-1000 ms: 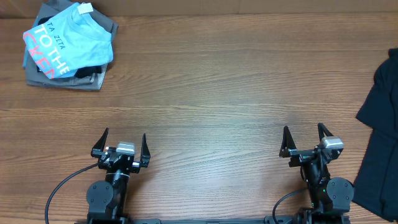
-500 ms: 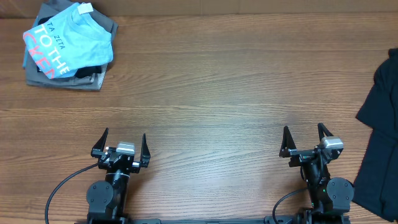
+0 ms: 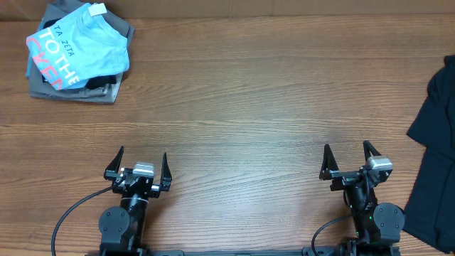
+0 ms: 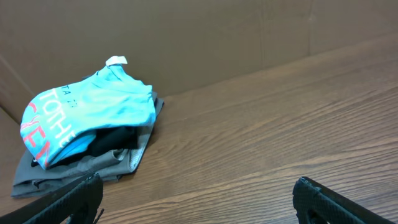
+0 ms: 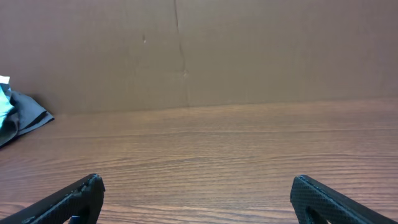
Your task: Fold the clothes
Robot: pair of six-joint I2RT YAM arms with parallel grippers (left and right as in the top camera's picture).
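At the near edge of the table, your left gripper and right gripper stood spread wide, both empty and touching nothing, with the black shirt well apart at the right.

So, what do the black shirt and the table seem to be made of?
The black shirt looks like soft matte fabric, perhaps cotton: it lies limp, without shine. The table looks like wood or wood-look laminate: brown grain lines along a smooth, low-sheen surface; I cannot tell which.
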